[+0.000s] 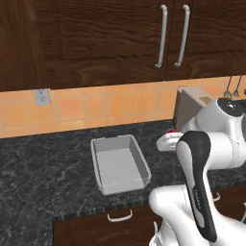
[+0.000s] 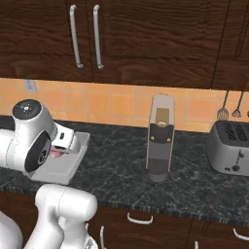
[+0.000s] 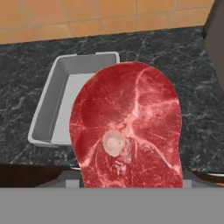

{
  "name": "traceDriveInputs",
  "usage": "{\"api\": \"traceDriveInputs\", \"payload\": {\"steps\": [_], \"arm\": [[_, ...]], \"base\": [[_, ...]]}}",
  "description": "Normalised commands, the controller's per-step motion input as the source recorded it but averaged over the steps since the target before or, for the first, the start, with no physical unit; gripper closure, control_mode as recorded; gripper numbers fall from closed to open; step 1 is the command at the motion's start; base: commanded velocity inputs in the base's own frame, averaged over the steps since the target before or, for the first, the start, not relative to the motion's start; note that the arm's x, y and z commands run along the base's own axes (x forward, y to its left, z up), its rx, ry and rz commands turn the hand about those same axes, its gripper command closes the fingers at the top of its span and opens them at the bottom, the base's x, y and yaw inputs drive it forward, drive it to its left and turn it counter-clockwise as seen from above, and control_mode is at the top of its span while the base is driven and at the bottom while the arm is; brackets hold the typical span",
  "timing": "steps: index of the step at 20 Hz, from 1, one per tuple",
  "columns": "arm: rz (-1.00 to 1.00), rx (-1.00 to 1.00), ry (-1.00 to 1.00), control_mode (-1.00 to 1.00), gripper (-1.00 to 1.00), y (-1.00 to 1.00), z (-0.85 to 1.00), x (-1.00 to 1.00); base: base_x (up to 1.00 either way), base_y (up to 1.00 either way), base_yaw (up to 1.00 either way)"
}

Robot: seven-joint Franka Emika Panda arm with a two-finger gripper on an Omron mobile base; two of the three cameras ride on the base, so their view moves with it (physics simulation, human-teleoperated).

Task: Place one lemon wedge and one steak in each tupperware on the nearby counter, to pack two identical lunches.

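Hand view puts the steak point(image 3: 127, 131) right up against the lens: a flat red slab marbled with pale fat and a small round bone, rounded at its far end and running straight out from the hand, so its long axis points away from the camera toward the back wall. It hangs in front of and above a grey tupperware point(image 3: 48, 105) that sits on the black speckled bench point(image 3: 175, 57), overlapping the tray's right part from this angle. The fingers show on either side of the meat, wide apart; since the slab rides with the hand, I judge they are clamped on its near end.

From the left base view the same tray point(image 1: 98, 166) lies with nothing visible inside, long side running away from the bench edge, and a sliver of red point(image 1: 169, 131) peeks out beside the white wrist. The right base view shows the meat point(image 2: 56, 153) tucked under the hand over the same tupperware point(image 2: 73, 163).

As a thing to handle, the steak looks soft, limp and probably slick; held by one end it will likely droop and could slide. A grip across the thick middle, near the bone, would seem the surest hold. Lowering it flat, long axis along the tray, should fit best.
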Motion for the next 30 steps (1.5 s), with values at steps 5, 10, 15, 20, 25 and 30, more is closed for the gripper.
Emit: {"api": "traceDriveInputs", "payload": {"steps": [5, 10, 15, 20, 25, 30], "arm": [[0.08, -0.11, 0.05, -1.00, 1.00, 0.95, -0.33, 0.41], [0.00, -0.10, 0.19, -1.00, 1.00, 0.91, -0.59, 0.80], [0.04, -0.02, 0.13, -1.00, 1.00, 0.37, -0.63, 0.65], [0.03, 0.00, -0.07, -1.00, 1.00, 0.12, -0.86, 0.50], [0.00, -0.01, 0.01, -1.00, 1.00, 0.04, -0.51, 0.42], [0.00, 0.00, 0.00, -1.00, 1.00, 0.00, -0.42, 0.24]], "base": [[0.00, 0.00, 0.00], [0.00, 0.00, 0.00], [0.00, 0.00, 0.00], [0.00, 0.00, 0.00], [0.00, 0.00, 0.00], [0.00, 0.00, 0.00]]}}
